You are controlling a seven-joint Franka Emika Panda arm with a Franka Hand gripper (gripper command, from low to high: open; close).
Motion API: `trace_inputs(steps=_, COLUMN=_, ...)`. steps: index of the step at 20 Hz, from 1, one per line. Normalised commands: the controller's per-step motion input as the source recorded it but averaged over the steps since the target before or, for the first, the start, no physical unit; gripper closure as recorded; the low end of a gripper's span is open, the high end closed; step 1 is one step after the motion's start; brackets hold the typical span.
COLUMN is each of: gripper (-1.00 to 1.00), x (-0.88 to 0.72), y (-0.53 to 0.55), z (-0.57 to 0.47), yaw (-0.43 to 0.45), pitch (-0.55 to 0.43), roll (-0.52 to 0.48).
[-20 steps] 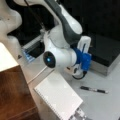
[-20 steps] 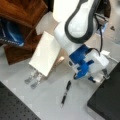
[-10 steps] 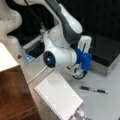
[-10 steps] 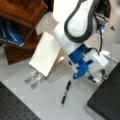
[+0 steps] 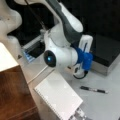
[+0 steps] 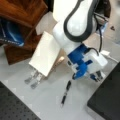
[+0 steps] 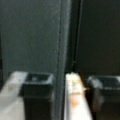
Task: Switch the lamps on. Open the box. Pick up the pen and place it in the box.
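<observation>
The box (image 5: 108, 49) lies shut in both front views, black top flat above its grey side; in a front view its corner (image 6: 107, 100) shows at the bottom right. My gripper (image 5: 79, 73) (image 6: 96, 75) hangs low at the box's front edge. In the wrist view the gripper (image 7: 71, 85) is open, its dark fingers (image 7: 37, 83) on either side of the small white latch (image 7: 73, 92). The pen (image 5: 94, 89) (image 6: 65, 93) lies free on the table, apart from the gripper. A cream-white lamp shade (image 5: 6, 59) (image 6: 62, 8) stands by the wooden block.
A white dotted panel (image 5: 58, 97) (image 6: 46, 53) lies slanted near the pen. A brown wooden block (image 5: 15, 92) (image 6: 22, 15) stands beside it. A white cable (image 5: 40, 73) runs across the table under the arm.
</observation>
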Motion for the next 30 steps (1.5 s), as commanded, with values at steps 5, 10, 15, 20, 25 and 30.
trace_inputs(steps=5, gripper=1.0, x=0.15, y=0.01, z=0.08, yaw=-0.113, pitch=0.109, roll=0.083)
trace_inputs(steps=10, gripper=1.0, x=0.17, y=0.05, z=0.17, yaw=-0.144, pitch=0.141, roll=0.011)
trace_inputs(steps=15, gripper=1.0, x=0.14, y=0.12, z=0.35, yaw=-0.146, pitch=0.16, roll=-0.097)
trace_inputs(steps=20, gripper=1.0, x=0.14, y=0.21, z=0.44, yaw=-0.103, pitch=0.146, roll=-0.205)
trace_inputs(steps=25, gripper=1.0, x=0.16, y=0.24, z=0.5, yaw=0.013, pitch=0.11, roll=-0.252)
trace_inputs(steps=30, gripper=1.0, x=0.17, y=0.2, z=0.47, yaw=0.165, pitch=0.045, roll=-0.264)
